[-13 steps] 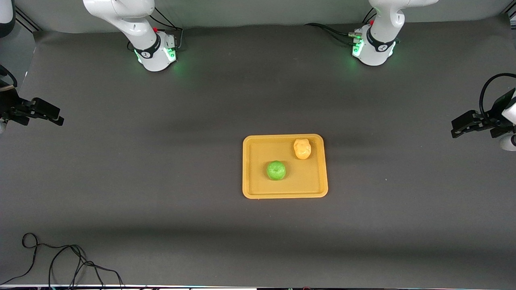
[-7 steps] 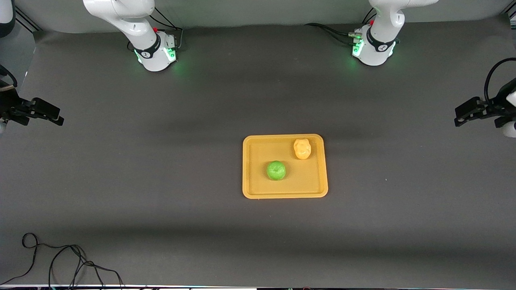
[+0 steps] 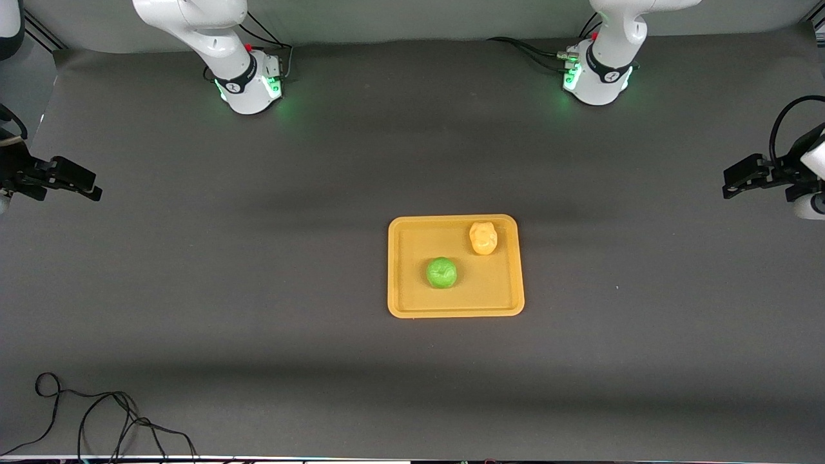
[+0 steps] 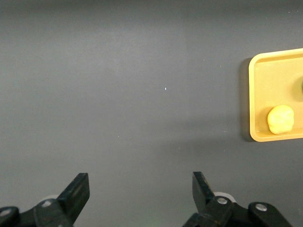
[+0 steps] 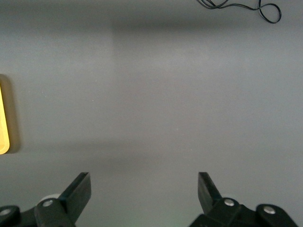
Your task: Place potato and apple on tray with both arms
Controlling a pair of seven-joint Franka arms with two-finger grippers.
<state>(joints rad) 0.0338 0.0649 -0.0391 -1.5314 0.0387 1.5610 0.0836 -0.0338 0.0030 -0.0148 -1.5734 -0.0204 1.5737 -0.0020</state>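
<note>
The orange-yellow tray (image 3: 406, 303) lies in the middle of the table. On it rest the green apple (image 3: 441, 272) and the lumpy yellow potato (image 3: 483, 238), which sits nearer the arms' bases. The left wrist view shows the tray (image 4: 277, 71) and the potato (image 4: 280, 119). My left gripper (image 3: 731, 185) hangs open and empty above the left arm's end of the table, well away from the tray; its open jaws (image 4: 140, 182) frame bare mat. My right gripper (image 3: 93, 188) hangs open and empty at the right arm's end (image 5: 144, 182). The tray's edge (image 5: 3, 123) shows in the right wrist view.
A black cable (image 3: 97, 419) lies coiled at the table's corner nearest the camera, at the right arm's end, and appears in the right wrist view as the cable (image 5: 246, 5). The arms' green-lit bases (image 3: 248, 87) (image 3: 596, 80) stand along the table's edge farthest from the camera.
The left gripper has shifted slightly at its end of the table, ending a little higher in the view than a second ago. The right arm, the apple, the potato and the tray are unmoved.
</note>
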